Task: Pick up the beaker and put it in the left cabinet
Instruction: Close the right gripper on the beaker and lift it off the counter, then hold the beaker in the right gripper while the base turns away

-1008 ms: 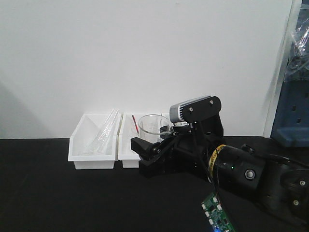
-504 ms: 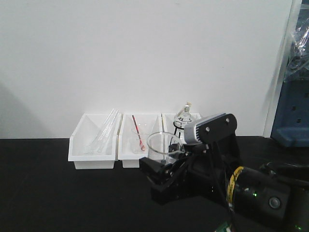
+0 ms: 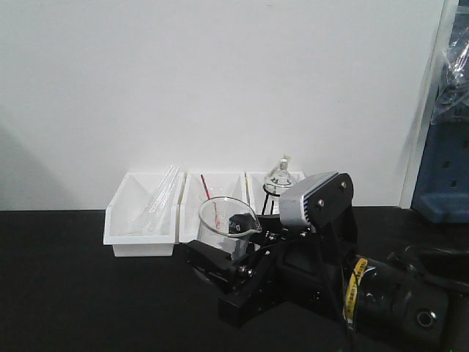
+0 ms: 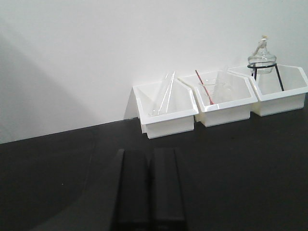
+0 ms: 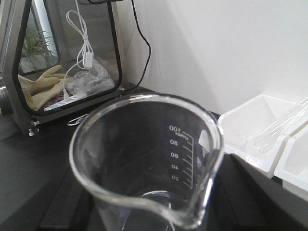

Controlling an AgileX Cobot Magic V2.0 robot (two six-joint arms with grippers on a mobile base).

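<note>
One beaker (image 3: 226, 222) clamped in right pincer (image 3: 220, 243), forward of bins (image 3: 139, 240), left pincer (image 4: 150, 157) together.

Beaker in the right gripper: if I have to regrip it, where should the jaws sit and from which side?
Across the straight cylindrical wall of the beaker, below the flared rim, where the right gripper holds it now. It stands upright, spout toward the wrist, so come in level from that side; rim and spout would likely slip.
</note>
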